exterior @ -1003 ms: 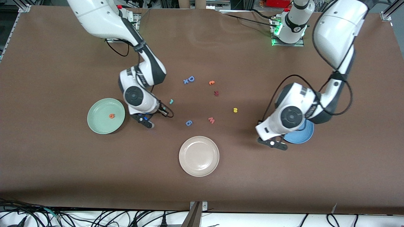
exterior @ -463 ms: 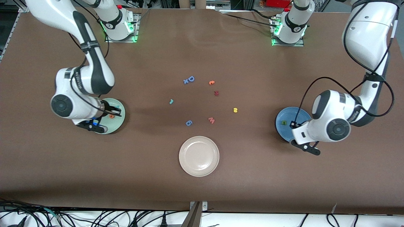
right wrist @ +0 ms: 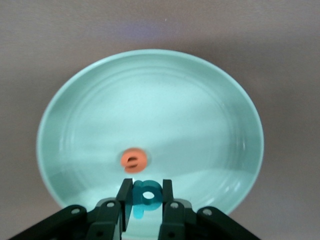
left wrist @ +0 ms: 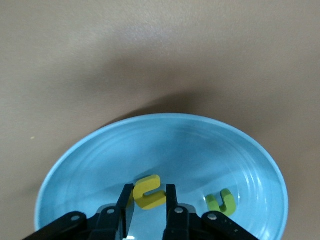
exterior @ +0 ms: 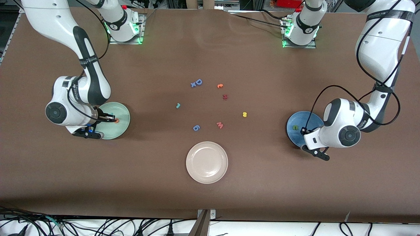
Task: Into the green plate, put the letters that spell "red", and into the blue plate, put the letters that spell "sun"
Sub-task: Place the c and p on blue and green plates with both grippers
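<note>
Brown tabletop [exterior: 210, 196] under both your arms. Your right gripper [right wrist: 145, 200] hangs over the green plate [exterior: 123, 126], toward the right arm's end, fingers pinched on the teal "d" [right wrist: 146, 196]; the orange "e" [right wrist: 133, 160] already lies in that plate. Your left gripper [left wrist: 147, 202] is over the blue plate [exterior: 292, 134], at the left arm's end, clamped on the yellow "u" [left wrist: 148, 192], with the green "n" [left wrist: 222, 202] lying beside it in the plate. Mid-table, the teal "r" [exterior: 178, 105] and yellow "s" [exterior: 244, 114] lie loose, farther from the front camera than the beige plate [exterior: 206, 177].
</note>
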Tool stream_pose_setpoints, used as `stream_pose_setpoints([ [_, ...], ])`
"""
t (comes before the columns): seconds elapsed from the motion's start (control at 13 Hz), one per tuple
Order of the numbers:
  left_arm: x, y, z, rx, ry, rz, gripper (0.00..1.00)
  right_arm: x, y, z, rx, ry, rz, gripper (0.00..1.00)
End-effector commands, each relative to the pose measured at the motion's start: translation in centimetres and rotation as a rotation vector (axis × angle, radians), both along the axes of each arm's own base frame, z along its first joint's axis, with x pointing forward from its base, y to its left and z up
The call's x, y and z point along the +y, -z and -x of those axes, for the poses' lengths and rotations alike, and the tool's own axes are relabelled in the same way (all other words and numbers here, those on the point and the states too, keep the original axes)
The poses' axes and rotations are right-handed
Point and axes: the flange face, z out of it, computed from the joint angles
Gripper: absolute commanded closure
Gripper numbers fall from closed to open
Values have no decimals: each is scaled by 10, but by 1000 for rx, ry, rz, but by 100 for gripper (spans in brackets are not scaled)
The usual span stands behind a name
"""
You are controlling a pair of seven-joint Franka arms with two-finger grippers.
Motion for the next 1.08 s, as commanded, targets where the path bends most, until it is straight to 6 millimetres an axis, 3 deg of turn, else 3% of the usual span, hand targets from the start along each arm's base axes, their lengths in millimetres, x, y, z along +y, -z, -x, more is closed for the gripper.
stream_pose_setpoints([
  [0.0,2,2,0,-16,18,7,13,-15,16,0,-4,-26,-17,73],
  [0.08,2,0,0,-17,19,6,0,-24,20,0,1,-30,-20,73],
  [0.23,3,-19,-1,-14,18,-10,0,-26,20,-1,-3,-31,-21,69],
  [0.31,2,-35,0,-8,19,-21,0,-26,20,-1,-3,-31,-22,52],
  [0.39,-1,-51,2,6,26,-35,0,-25,20,-1,-3,-29,-22,25],
  [0.54,-19,-74,7,16,23,-49,0,-23,11,-3,-9,-24,-25,2],
  [0.77,-59,-81,16,24,-35,-48,0,0,-32,-4,6,34,-35,1],
  [1.0,-121,-92,31,13,-145,-50,0,76,-65,4,4,175,-33,1],
])
